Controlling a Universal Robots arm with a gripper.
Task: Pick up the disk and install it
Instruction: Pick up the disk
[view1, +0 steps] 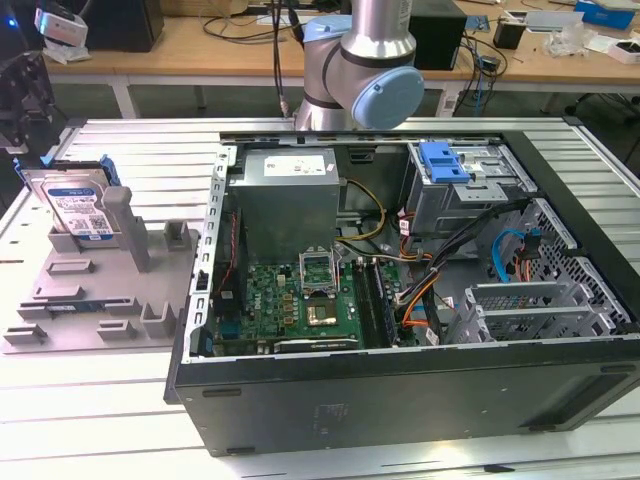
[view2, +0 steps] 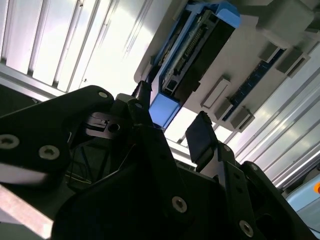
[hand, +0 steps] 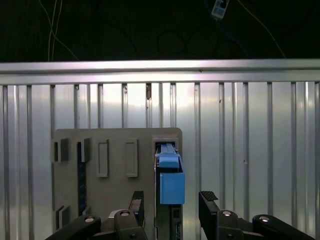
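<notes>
The disk (view1: 76, 206) stands on edge in the grey fixture (view1: 90, 290) at the exterior view's left, its silver face with the white-and-blue label showing and a blue bracket around it. My black gripper (view1: 38, 150) hangs just above it. In both wrist views the gripper (hand: 172, 200) (view2: 172, 120) is open, one finger on each side of the disk's blue bracket end (hand: 172, 186) (view2: 162, 110), with a gap on both sides. The disk's connector edge (view2: 197, 45) faces the second wrist camera.
An open computer case (view1: 400, 390) lies to the exterior view's right of the fixture, with a motherboard, cables and a drive cage with a blue latch (view1: 445, 163). The arm's elbow (view1: 365, 75) stands behind the case. The ribbed metal table (hand: 250, 140) runs underneath.
</notes>
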